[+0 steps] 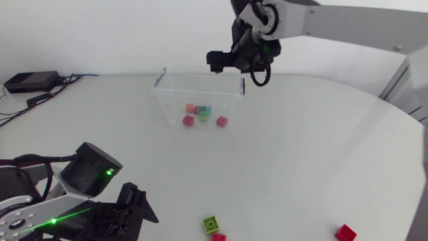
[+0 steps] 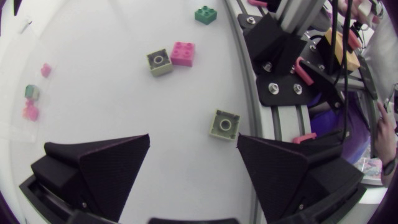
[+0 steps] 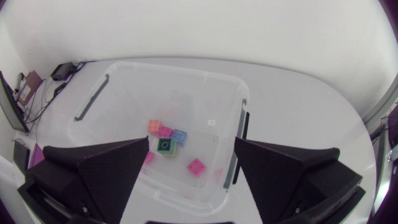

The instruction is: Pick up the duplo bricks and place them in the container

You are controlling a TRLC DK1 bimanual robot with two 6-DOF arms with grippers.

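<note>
A clear plastic container (image 1: 165,102) stands at the table's back middle with several bricks (image 1: 203,114) in it. My right gripper (image 1: 229,61) hangs open over its far right rim. In the right wrist view the open gripper (image 3: 191,142) looks down into the container (image 3: 180,70) at a dark green brick (image 3: 165,146), a magenta brick (image 3: 196,167) and others. My left gripper (image 1: 137,207) is open low at the front left. Just ahead of it (image 2: 193,137) lies a pale green brick (image 2: 224,124). A green brick (image 1: 211,223), a pink brick (image 1: 219,236) and a red brick (image 1: 345,232) lie along the front edge.
Farther ahead of the left gripper lie a grey-green brick (image 2: 160,61), a pink brick (image 2: 183,53) and a dark green brick (image 2: 206,14). The table edge (image 2: 244,93) runs close beside the pale green brick. A black box with cables (image 1: 30,82) sits at the back left.
</note>
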